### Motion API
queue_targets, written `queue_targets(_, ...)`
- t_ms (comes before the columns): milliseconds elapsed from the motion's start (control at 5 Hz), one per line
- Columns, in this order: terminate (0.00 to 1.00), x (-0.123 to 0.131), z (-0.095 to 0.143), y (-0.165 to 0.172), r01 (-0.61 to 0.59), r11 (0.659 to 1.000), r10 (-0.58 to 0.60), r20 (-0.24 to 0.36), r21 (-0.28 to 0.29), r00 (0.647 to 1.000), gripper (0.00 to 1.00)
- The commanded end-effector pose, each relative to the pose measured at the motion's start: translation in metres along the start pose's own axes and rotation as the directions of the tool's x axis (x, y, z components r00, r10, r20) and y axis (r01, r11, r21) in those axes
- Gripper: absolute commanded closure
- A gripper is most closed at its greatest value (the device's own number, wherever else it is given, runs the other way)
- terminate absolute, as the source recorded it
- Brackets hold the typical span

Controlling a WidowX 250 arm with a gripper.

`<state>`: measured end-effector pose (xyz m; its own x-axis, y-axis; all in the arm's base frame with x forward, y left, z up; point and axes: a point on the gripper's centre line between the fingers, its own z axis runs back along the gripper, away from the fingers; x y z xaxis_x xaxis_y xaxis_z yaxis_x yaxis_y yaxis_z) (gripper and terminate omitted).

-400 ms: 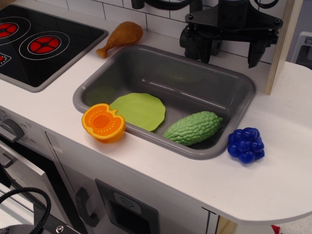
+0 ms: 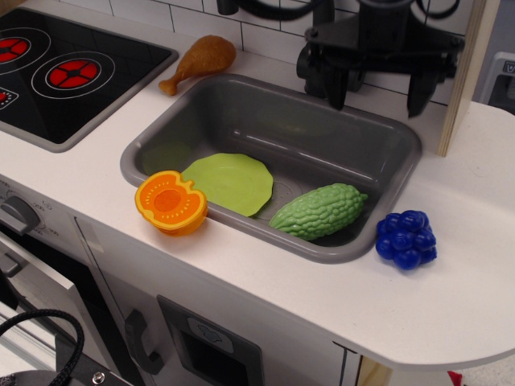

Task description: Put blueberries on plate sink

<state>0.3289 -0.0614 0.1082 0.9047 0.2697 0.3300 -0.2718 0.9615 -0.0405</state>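
White counter (image 2: 451, 289): blueberries (image 2: 405, 239) sit right of sink (image 2: 386, 145); plate (image 2: 229, 182) inside; claw (image 2: 378, 88) spread, empty.

White countertop (image 2: 451, 305) filled the lower right of the frame. White tiled wall (image 2: 241, 28) ran along the top edge. Black stovetop (image 2: 72, 72) with red rings sat upper left. Pale wooden post (image 2: 463, 88) stood upper right. Cabinet front (image 2: 201, 338) with dark handle lay below. Light was even.

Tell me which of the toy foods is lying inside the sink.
The bumpy green gourd, lying against the sink's front-right wall beside the plate. The blueberries, orange half and drumstick lie outside the basin.
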Motion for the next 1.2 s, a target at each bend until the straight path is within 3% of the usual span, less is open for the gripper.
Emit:
queue_targets(0, 0.0, -0.024, 0.009, -0.022, 0.014, 0.997, -0.016, -0.016, -0.071, 1.0, 0.0)
queue_targets(400, 0.0, -0.051, 0.015, -0.045, 0.032, 0.995, -0.039, -0.077, -0.097, 0.996, 0.0)
queue_targets(800, 0.0, -0.067, 0.007, -0.05, -0.011, 0.999, 0.005, -0.106, -0.05, 0.994, 0.0)
queue_targets(1000, 0.0, -0.07, 0.0, -0.05, -0.029, 1.0, 0.029, -0.092, -0.004, 0.995, 0.0)
